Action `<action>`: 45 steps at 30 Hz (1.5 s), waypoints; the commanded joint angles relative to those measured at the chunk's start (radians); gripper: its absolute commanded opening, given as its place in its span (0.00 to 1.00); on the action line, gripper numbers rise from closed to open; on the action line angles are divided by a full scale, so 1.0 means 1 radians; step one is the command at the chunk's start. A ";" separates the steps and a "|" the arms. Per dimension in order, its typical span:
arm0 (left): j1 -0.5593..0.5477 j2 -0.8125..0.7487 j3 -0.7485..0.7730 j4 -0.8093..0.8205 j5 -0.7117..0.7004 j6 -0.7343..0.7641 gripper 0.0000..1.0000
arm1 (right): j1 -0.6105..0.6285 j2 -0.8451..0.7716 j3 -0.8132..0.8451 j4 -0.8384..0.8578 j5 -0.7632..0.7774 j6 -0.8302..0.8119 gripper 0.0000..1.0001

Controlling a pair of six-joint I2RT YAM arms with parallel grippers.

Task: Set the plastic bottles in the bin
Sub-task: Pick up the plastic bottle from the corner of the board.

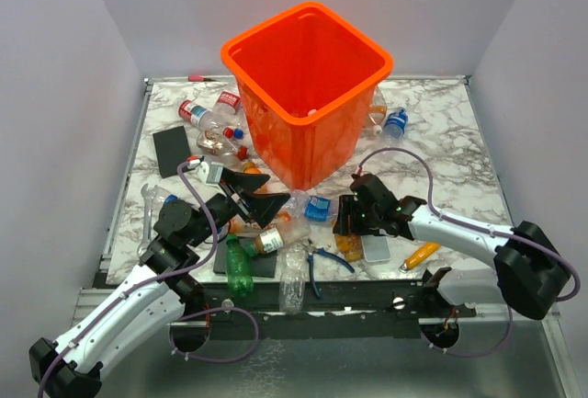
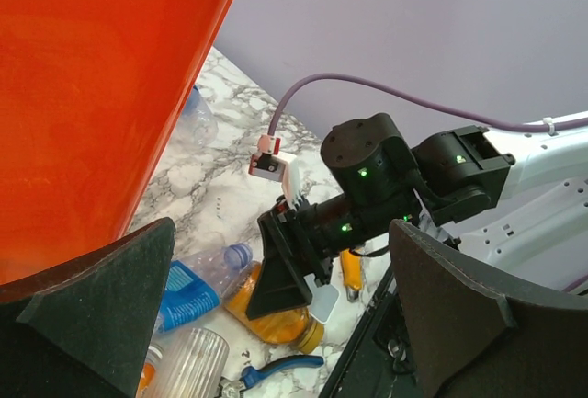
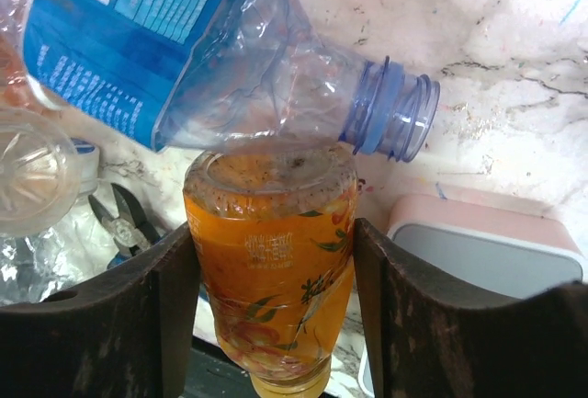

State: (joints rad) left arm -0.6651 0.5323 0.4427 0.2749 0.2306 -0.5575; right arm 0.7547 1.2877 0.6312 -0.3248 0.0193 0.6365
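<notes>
A white marbled table point(image 1: 459, 159) between pale lilac walls held everything. The orange bin point(image 1: 303, 141) stood upright toward the far middle. The bottles point(image 1: 216, 127) you were after lay on the tabletop around it: a cluster to its left, a couple beside its right wall and the rest scattered in front.

Among those near ones, an orange-tinted bottle point(image 3: 271, 269) lay on the table with your right gripper point(image 1: 347, 225) down over it. Its fingers point(image 3: 175, 315) stood one on each side, close against the bottle's sides. Whether they were pressing it I cannot tell. A blue-labelled bottle point(image 3: 184, 39) with an open neck lay across the far end of the orange one, touching it. A pink-rimmed grey box point(image 3: 487, 251) sat just beside the right finger, and blue-handled pliers point(image 3: 119, 223) lay on the other side.

Your left gripper point(image 1: 262, 194) hung in front of the bin's near corner, its fingers point(image 2: 101, 306) spread wide with nothing between them. A green bottle point(image 1: 239, 269) lay near that arm at the table's front edge.
</notes>
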 commanded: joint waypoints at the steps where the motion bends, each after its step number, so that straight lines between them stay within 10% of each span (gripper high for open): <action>1: -0.003 -0.001 0.026 -0.009 -0.018 -0.004 0.99 | 0.013 -0.113 0.037 -0.053 0.024 0.012 0.56; 9: -0.004 0.026 0.088 0.033 -0.045 -0.041 0.99 | 0.013 -0.528 0.096 -0.098 -0.076 -0.010 0.45; 17: -0.010 0.196 0.097 0.343 0.110 -0.306 0.99 | 0.014 -0.856 -0.051 0.443 -0.166 0.101 0.42; 28: -0.294 0.330 0.183 0.480 0.128 -0.220 0.99 | 0.014 -0.701 -0.058 0.971 -0.260 0.168 0.40; 40: -0.380 0.405 0.200 0.480 0.075 -0.150 0.98 | 0.014 -0.572 -0.031 1.156 -0.319 0.249 0.38; 45: -0.385 0.409 0.209 0.481 0.050 -0.135 0.65 | 0.013 -0.569 -0.037 1.156 -0.323 0.253 0.38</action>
State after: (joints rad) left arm -1.0428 0.9371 0.6197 0.7322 0.3210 -0.7265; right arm 0.7605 0.7204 0.5823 0.7700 -0.2760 0.8726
